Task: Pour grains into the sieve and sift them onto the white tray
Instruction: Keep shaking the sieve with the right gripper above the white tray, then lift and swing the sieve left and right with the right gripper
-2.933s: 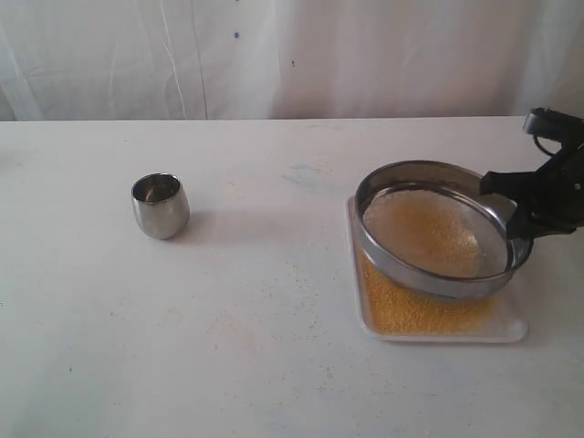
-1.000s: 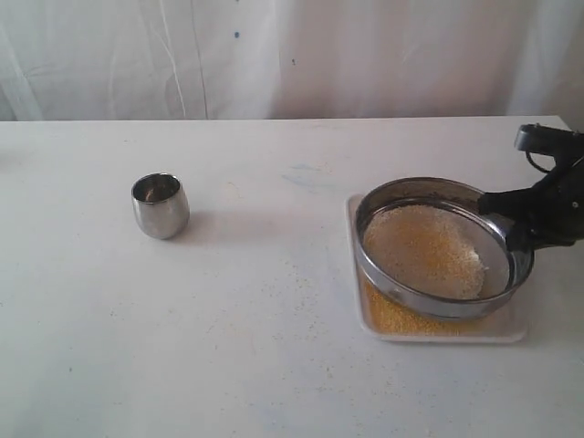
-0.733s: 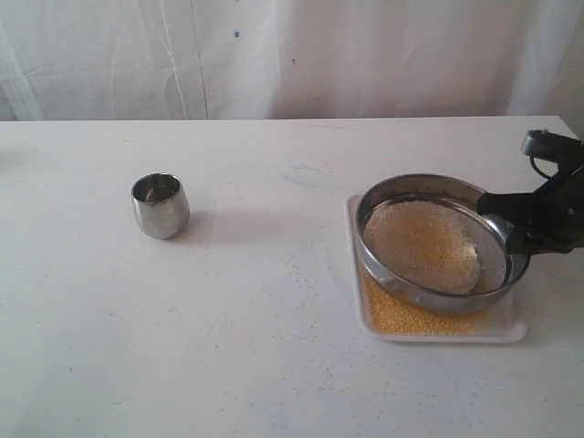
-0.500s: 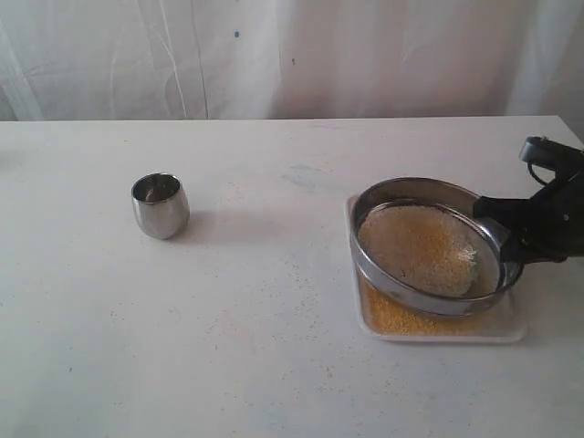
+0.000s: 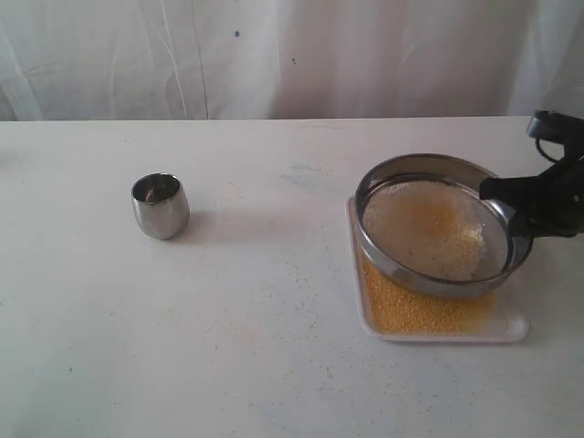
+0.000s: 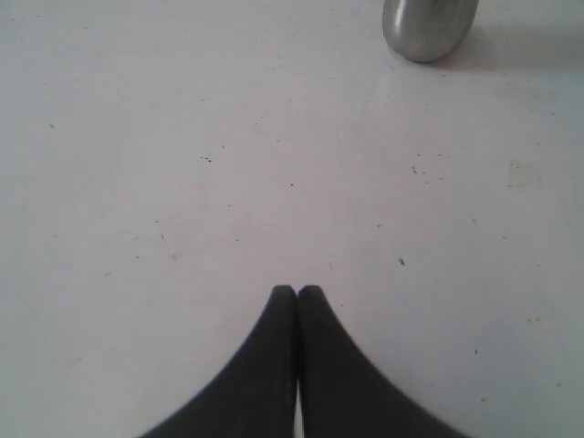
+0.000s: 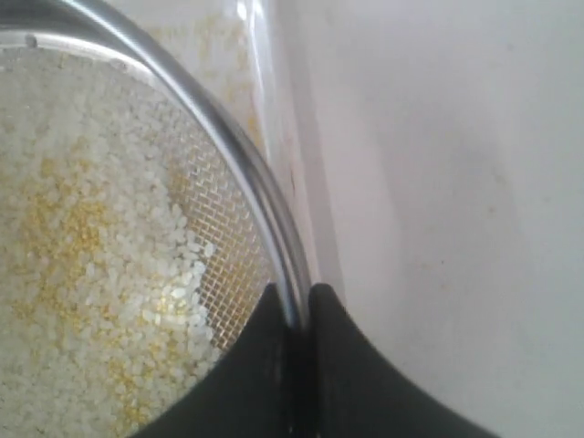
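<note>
White desk (image 5: 274,356) before a pale, creased curtain (image 5: 274,55), seen from the exterior camera.

Right jaws: clamped together on the rim of the wide, shallow round steel sieve with a fine mesh bottom (image 5: 401,274). In the right wrist view the two black tips meet on that steel ring (image 7: 228,137), one inside it over the mesh and one outside. My right arm (image 5: 552,196) reaches in from the right edge of the desk, roughly level, and grips the sieve at its right side. The sieve hangs tilted over the flat white rectangular tray with rounded corners (image 5: 513,327), far rim high and near-left wall low. Whether that low wall touches what lies under it I cannot tell.

Loose grains (image 5: 429,233) cover the mesh. Up close they are mostly pale whitish and coarse, with tiny yellow-gold ones scattered among them (image 7: 100,255), and bare mesh shows just beside my jaws. A bed of fine yellow-gold granules (image 5: 411,312) lies on the tray beneath the sieve, showing along its near side.

Left jaws: pressed shut on each other, holding nothing. They hover over bare, lightly speckled desk in the left wrist view. The small rounded steel cup (image 5: 161,205) (image 6: 429,27) stands upright on the left of the desk, well apart from these jaws and from the tray.
</note>
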